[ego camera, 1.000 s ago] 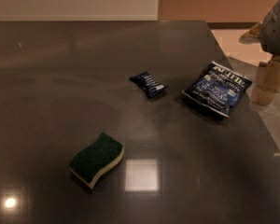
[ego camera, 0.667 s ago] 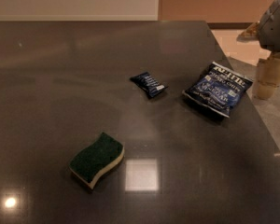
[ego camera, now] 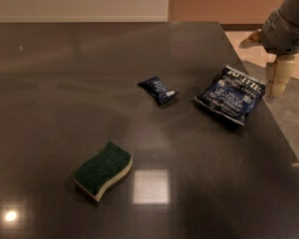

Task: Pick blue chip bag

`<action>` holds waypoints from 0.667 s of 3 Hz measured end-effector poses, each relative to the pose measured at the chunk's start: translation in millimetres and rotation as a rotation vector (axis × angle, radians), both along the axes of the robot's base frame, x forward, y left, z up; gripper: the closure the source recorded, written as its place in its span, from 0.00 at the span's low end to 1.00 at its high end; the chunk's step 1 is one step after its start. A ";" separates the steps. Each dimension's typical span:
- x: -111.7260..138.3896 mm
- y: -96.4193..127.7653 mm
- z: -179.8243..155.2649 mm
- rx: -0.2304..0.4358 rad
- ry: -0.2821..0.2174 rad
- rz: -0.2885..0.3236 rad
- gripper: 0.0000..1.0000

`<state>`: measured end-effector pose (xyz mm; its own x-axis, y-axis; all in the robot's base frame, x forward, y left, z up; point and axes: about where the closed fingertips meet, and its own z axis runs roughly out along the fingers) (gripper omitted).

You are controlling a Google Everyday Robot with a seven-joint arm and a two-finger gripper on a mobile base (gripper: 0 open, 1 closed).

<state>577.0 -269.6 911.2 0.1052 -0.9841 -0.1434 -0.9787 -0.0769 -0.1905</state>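
The blue chip bag (ego camera: 231, 94) lies flat on the dark table (ego camera: 89, 63) near its right edge, dark-blue foil with a white top band and white lettering. My gripper (ego camera: 276, 88) hangs just to the right of the bag's top corner, over the table's right edge, pointing down and apart from the bag. It holds nothing that I can see.
A small dark-blue wrapped snack packet (ego camera: 158, 89) lies left of the bag. A green sponge (ego camera: 103, 170) lies at the front left. The table's right edge (ego camera: 284, 133) runs diagonally beside the bag, with floor beyond it.
My gripper has shifted slightly left and down, closer to the bag's top right corner. The bag, the packet and the sponge have not moved.
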 end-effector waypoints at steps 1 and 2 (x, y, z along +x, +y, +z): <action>17.8 0.8 -32.6 -0.007 0.031 0.093 0.00; 27.2 2.3 -57.0 -0.004 0.060 0.151 0.00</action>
